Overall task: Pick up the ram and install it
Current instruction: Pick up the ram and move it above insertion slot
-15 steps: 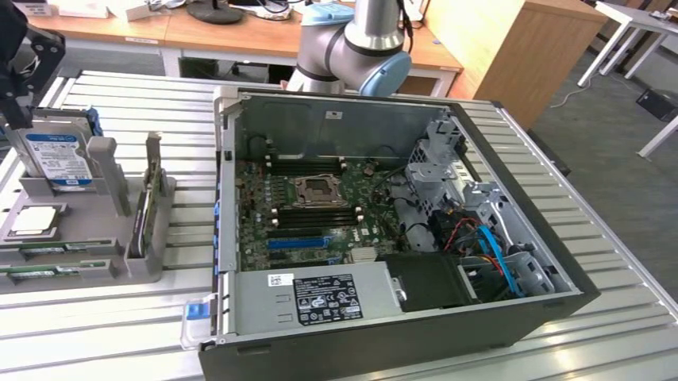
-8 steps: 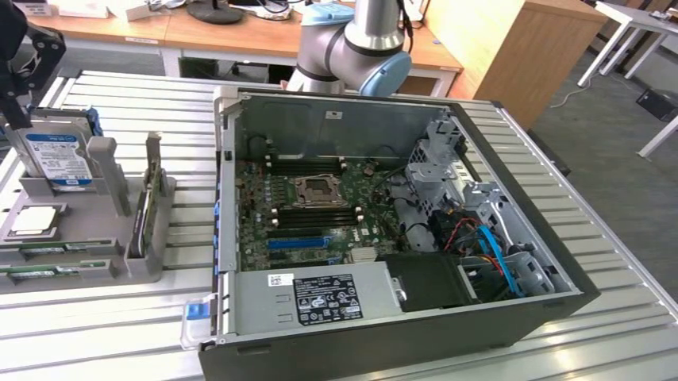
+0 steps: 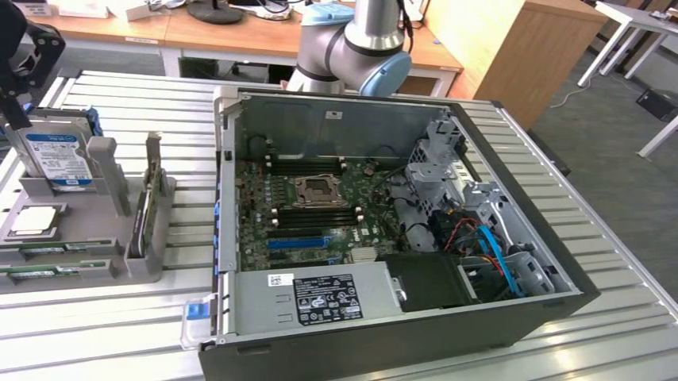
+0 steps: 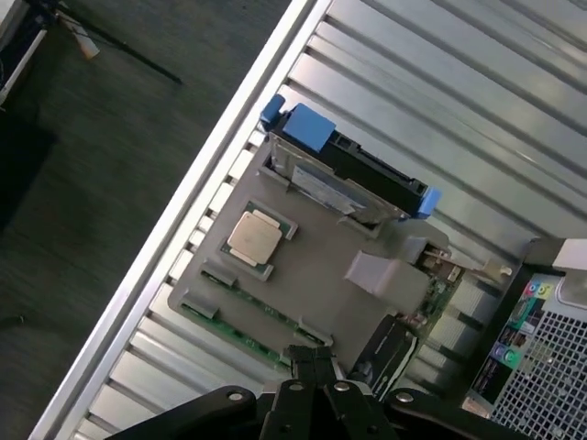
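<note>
The ram [image 3: 53,270] is a thin green stick lying in a groove along the near edge of the grey holder [image 3: 122,266] at the exterior view's left. In the wrist view the ram [image 4: 240,334] runs along the holder's [image 4: 312,266] edge, just ahead of my fingertips. My gripper [image 3: 18,99] hangs above the holder, near the ram. In the wrist view the gripper [image 4: 312,362] has its fingers pressed together with nothing between them.
The holder also carries a silver hard drive [image 3: 55,159] in blue brackets, a CPU [image 4: 256,236] and an upright card [image 3: 148,202]. An open computer case [image 3: 392,230] with its motherboard [image 3: 307,206] stands in the middle of the ribbed metal table [image 3: 604,230]. Desks stand behind.
</note>
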`<state>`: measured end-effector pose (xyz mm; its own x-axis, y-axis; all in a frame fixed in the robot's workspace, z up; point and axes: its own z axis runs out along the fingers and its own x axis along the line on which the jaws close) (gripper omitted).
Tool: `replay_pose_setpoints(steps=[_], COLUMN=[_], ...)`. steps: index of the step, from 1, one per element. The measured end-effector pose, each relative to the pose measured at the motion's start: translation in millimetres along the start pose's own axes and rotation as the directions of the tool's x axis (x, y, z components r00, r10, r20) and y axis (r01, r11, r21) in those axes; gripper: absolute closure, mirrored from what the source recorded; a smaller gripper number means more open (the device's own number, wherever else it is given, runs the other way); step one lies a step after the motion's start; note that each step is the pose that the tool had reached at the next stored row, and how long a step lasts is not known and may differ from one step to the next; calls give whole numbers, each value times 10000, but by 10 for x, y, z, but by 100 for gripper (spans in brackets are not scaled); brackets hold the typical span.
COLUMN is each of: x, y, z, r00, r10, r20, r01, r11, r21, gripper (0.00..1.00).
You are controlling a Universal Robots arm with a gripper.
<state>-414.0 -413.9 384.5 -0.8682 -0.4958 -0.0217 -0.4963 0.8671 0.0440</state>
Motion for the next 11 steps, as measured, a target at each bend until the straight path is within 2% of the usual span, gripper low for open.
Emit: replay_pose_setpoints(steps=[3, 6, 11], x=[0, 0, 0], y=[0, 0, 0], z=[0, 1, 2], r00=[9985, 9940, 9800], r10=[-555, -1093, -1989], r20=[-25, -48, -84], r01=[555, 1093, 1989], r11=[9985, 9940, 9800], r21=[-12, -25, -51], gripper=[89, 89, 89])
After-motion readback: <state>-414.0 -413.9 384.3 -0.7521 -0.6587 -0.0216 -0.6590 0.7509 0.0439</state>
